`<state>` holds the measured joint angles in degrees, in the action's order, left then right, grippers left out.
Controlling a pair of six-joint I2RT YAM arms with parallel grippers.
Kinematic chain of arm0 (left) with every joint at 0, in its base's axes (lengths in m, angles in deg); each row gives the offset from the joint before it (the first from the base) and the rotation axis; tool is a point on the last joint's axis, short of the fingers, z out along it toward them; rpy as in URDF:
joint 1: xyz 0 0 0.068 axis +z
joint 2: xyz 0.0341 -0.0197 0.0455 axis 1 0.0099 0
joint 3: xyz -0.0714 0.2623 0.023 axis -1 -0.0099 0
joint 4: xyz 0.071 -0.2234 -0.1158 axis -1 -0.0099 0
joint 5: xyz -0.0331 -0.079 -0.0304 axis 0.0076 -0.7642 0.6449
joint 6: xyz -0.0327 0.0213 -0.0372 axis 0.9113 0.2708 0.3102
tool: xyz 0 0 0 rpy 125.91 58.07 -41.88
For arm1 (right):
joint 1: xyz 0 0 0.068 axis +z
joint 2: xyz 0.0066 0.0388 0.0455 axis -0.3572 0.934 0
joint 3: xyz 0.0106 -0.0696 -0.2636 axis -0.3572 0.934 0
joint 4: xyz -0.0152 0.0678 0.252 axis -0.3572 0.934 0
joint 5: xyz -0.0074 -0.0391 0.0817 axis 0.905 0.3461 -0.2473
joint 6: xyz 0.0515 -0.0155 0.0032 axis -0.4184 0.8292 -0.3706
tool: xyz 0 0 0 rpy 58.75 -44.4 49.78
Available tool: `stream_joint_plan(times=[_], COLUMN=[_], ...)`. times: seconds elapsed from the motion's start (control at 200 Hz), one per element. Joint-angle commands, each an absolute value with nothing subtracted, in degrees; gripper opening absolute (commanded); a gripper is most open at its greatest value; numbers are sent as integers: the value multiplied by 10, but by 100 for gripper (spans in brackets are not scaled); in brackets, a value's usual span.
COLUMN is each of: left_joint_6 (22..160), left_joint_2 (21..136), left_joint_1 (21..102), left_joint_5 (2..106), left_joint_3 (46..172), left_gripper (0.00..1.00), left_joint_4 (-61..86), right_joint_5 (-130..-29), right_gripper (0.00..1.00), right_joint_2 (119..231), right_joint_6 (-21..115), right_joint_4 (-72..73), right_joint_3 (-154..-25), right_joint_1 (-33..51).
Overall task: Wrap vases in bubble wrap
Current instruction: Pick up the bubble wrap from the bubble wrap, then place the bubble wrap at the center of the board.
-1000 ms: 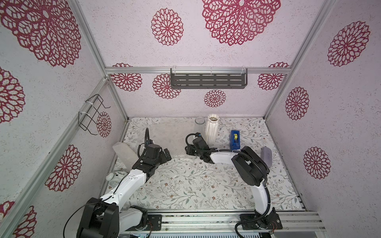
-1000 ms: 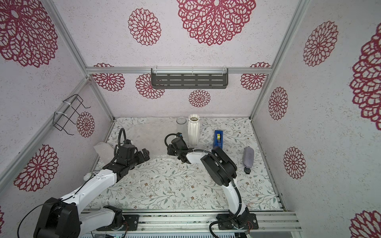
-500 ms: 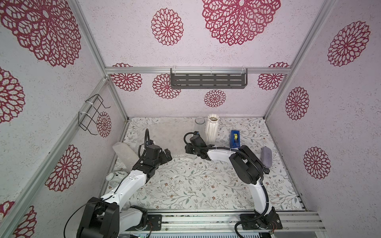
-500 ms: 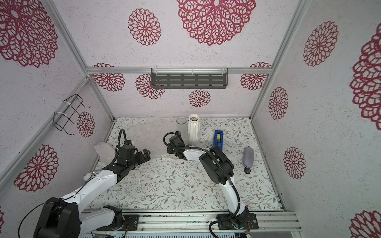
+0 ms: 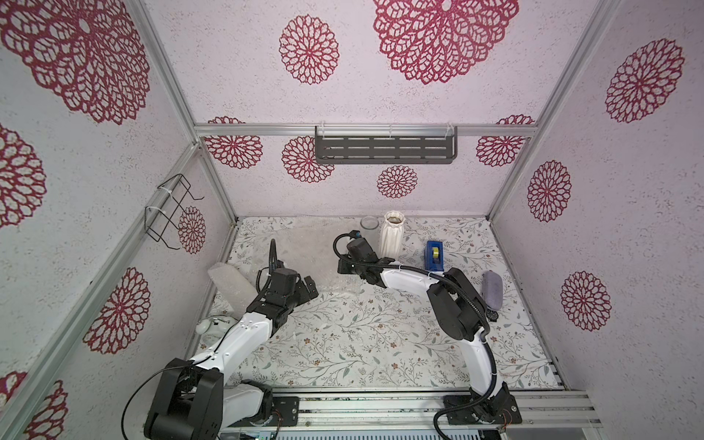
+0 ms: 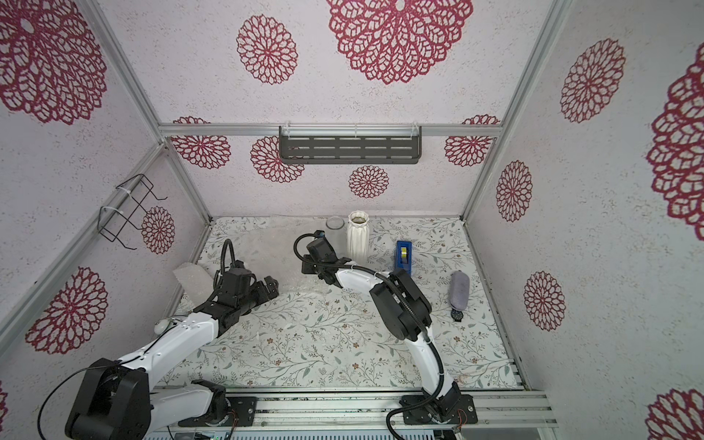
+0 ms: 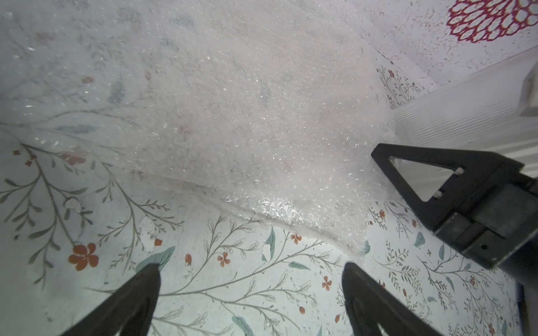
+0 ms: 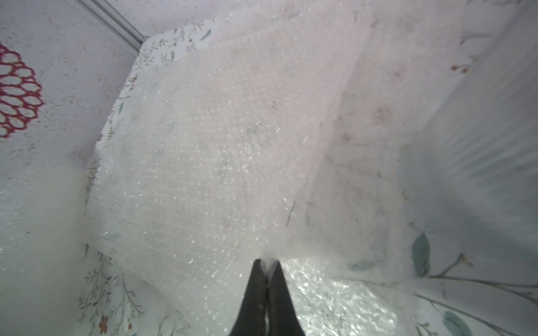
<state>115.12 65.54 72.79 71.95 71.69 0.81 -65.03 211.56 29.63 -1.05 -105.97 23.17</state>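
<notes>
Right wrist view: right gripper (image 8: 266, 263) jaws pressed together, pinching the bubble wrap (image 8: 203, 145) edge. Sheet lies on the bench (image 5: 362, 343) beside the white vase (image 5: 392, 238). Short of that edge, over open bench, left gripper (image 7: 250, 265) jaws stand spread.

white vase (image 5: 392, 240) 1 | glass vase (image 5: 368, 223) 1 | tape dispenser (image 5: 434, 256) 1

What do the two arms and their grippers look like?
The left arm and right arm have white shells, black joints and black bases. A black ribbed hose loops at each wrist. The left gripper and right gripper are black, with thin tapering fingers.
</notes>
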Motion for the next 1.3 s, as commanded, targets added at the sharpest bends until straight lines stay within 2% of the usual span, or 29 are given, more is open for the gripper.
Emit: stream_joint_plan(times=[0.0,0.125,0.21,0.415,0.555,0.701,0.906,0.986,1.106,1.216,1.296], left_joint_6=[1166,1178,1185,1197,1203,1216,1220,1222,1239,1268,1295], left_joint_2=[657,648,635,590,581,599,662,684,684,656,620], left_joint_1=[725,724,724,725,724,719,684,667,649,623,585], left_joint_5=[720,726,723,731,725,709,713,727,761,813,861], left_joint_3=[713,710,706,695,686,676,709,725,732,724,708], left_gripper=[100,100,99,99,99,98,96,95,95,93,92], left_joint_4=[12,15,18,11,13,28,11,-7,-35,-65,-80], right_joint_5=[-660,-636,-598,-505,-443,-380,-350,-355,-317,-259,-304], right_gripper=[0,0,0,0,0,0,0,24,53,62,62], right_joint_2=[2074,2037,1991,1808,1669,1563,1532,1535,1517,1489,1480], right_joint_6=[342,420,450,445,367,231,57,44,81,156,240], right_joint_4=[-2,49,68,49,56,88,87,94,170,237,212], right_joint_3=[-1106,-1170,-1166,-957,-777,-621,-474,-460,-493,-537,-552], right_joint_1=[238,256,269,305,338,388,438,439,438,417,357])
